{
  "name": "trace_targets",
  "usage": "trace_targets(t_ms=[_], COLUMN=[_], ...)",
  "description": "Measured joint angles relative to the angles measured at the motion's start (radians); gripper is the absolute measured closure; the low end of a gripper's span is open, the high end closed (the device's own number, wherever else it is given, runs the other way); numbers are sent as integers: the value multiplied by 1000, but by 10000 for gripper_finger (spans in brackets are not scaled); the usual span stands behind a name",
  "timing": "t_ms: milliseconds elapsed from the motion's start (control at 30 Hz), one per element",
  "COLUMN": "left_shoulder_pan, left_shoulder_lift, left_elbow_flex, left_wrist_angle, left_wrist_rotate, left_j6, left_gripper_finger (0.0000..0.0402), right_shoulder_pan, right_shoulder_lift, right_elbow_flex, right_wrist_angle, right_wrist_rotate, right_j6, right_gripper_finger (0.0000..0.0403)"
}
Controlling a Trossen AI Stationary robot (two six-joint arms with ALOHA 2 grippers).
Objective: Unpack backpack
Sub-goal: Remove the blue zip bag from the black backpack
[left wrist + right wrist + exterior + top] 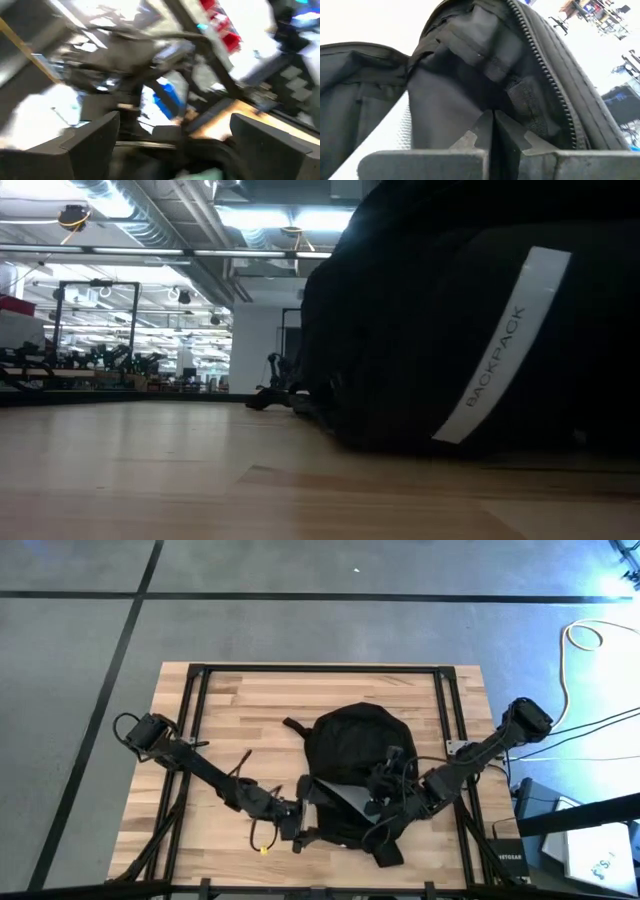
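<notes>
The black backpack (352, 745) lies on the wooden table's middle; in the low view it fills the right side (420, 330) and bears a white label (510, 340). Its near end gapes, with a light-grey panel (338, 794) showing inside. My right gripper (385, 790) is over the near right part of the pack, shut, with its fingertips (492, 117) inside the opening under the zip edge (545, 65). My left gripper (302, 823) stands open beside the pack's near left edge; between its fingers (175, 145) I see nothing. My right gripper meets the dark inner lining (490, 100) just inside the zip opening, with folds of the cloth running in to the shut fingertips. The fingers slant down from the table's right into the pack. How many layers sit between them is hidden by the fingers. The zip edge arches above the fingers.
Black frame rails (190, 710) run along the table's left, far and right sides. A small yellow piece on my left arm's cable (263, 850) hangs by the left gripper. One strap (292, 725) sticks out at the pack's far left, another (388, 856) at its near end.
</notes>
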Motion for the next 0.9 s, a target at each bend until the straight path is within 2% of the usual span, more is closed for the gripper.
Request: trace_targets(t_ms=[67, 200, 433, 567, 667, 800, 900], left_shoulder_pan=[11, 37, 79, 102, 116, 135, 139], left_shoulder_lift=[2, 2, 2, 2, 2, 2, 2], left_elbow_flex=[0, 0, 6, 6, 6, 6, 7], left_wrist_angle=[-47, -62, -103, -161, -197, -223, -261], left_wrist_rotate=[41, 49, 111, 109, 77, -75, -141], left_j6=[-60, -185, -320, -373, -409, -560, -648], left_gripper_finger=[39, 44, 46, 46, 46, 46, 46], right_shoulder_pan=[-21, -72, -155, -186, -195, -194, -195], right_shoulder_lift=[0, -6, -10, -10, -10, -10, -10], right_elbow_flex=[0, 1, 59, 63, 63, 63, 63], right_wrist_angle=[0, 8, 1, -7, -16, -23, -24], right_wrist_rotate=[0, -5, -48, -60, -65, -68, -70], right_j6=[-1, 26, 24, 9, 9, 9, 9], right_gripper_finger=[402, 402, 402, 402, 402, 402, 402])
